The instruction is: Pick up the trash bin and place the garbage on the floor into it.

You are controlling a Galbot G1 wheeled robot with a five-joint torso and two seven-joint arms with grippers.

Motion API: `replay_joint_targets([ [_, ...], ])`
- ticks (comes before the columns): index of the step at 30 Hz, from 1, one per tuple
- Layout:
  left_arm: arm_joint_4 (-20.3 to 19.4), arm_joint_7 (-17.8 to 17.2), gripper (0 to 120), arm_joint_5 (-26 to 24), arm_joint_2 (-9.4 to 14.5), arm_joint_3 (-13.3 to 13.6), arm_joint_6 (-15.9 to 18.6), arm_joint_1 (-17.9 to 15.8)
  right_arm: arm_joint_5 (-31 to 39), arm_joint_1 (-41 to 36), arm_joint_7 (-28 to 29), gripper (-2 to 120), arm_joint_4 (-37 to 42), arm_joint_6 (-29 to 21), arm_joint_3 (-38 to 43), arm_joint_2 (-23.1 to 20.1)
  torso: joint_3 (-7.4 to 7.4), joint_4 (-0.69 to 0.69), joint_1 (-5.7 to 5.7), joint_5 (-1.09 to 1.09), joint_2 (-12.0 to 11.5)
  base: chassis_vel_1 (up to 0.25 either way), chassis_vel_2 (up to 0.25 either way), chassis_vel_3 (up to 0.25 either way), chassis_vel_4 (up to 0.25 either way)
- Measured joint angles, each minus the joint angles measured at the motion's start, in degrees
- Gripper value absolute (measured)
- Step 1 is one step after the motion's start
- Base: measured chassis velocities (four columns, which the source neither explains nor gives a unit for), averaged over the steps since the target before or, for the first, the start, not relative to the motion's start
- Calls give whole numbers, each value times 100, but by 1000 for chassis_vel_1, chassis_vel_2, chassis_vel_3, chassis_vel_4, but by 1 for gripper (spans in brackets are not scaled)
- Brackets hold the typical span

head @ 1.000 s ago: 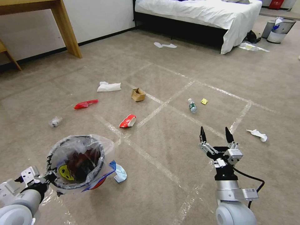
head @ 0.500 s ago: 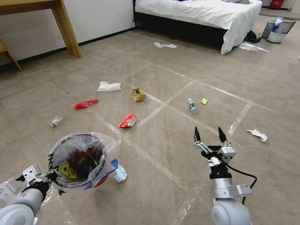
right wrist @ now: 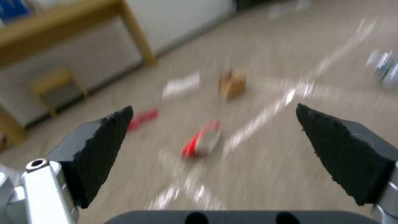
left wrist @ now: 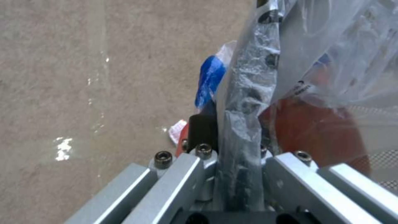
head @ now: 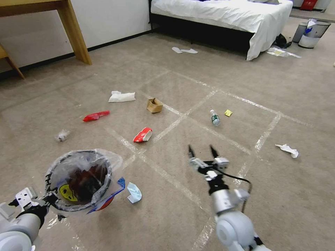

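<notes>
The trash bin (head: 82, 181), black-rimmed with a clear liner and a yellow smiley, hangs low at the near left. My left gripper (head: 52, 201) is shut on its rim (left wrist: 244, 102). My right gripper (head: 201, 149) is open above the carpet, its jaws pointing toward a red-white wrapper (head: 142, 135) (right wrist: 203, 143). More garbage lies beyond: a red wrapper (head: 95, 115), a white tissue (head: 121, 97), a cardboard box (head: 154, 105), a bottle (head: 215, 118), a yellow scrap (head: 228, 112) and a tissue wad (head: 288, 150). A pale scrap (head: 134, 192) lies beside the bin.
A bed (head: 226, 14) stands at the far end with white slippers (head: 185, 51) before it. Grey bins (head: 312, 33) are at the far right, a wooden table leg (head: 75, 35) at the far left. Tape lines (head: 181, 118) cross the carpet.
My right arm has swung left and slightly down, still open. The left arm has carried the trash bin a little to the left and nearer.
</notes>
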Motion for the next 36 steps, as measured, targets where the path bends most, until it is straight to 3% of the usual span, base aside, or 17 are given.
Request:
replay_joint_targets([
  [3, 162, 12, 0, 84, -62, -55, 0, -53, 1006, 972, 715, 100, -678, -769, -845, 122, 0, 3, 0, 0, 0, 0, 0, 0, 0],
  [7, 211, 12, 0, 104, -86, -75, 0, -85, 1677, 1383, 1103, 100, -990, -1318, -1170, 239, 1, 2, 0, 0, 0, 0, 0, 0, 0],
  [9, 254, 12, 0, 125, -134, -121, 0, -127, 2273, 1896, 1536, 100, -1408, -2061, -1618, 360, 0, 1, 0, 0, 0, 0, 0, 0, 0],
  [10, 254, 12, 0, 125, -134, -121, 0, -127, 2273, 1896, 1536, 100, -1408, -2061, -1618, 360, 0, 1, 0, 0, 0, 0, 0, 0, 0],
  [12, 266, 12, 0, 153, -183, -157, -1, -135, 2682, 2303, 1896, 100, -1798, -2560, -2011, 477, 0, 1, 0, -1, 0, 0, 0, 0, 0],
  [20, 226, 13, 0, 197, -291, -241, -16, -132, 3630, 3146, 2517, 100, -2946, -3274, -2498, 1034, 0, 1, 0, -1, -1, 0, 0, 0, 0],
  [30, 77, 27, 0, 167, -328, -449, -45, -53, 3483, 3512, 2580, 100, -4230, -3582, -2979, 1939, 0, 1, 0, -1, 0, 0, 0, 0, 0],
  [36, -21, 71, 0, 113, -324, -611, -82, 25, 3345, 3561, 2597, 100, -4626, -3634, -3110, 2098, 0, 2, 0, -1, -1, 0, 0, 0, 0],
])
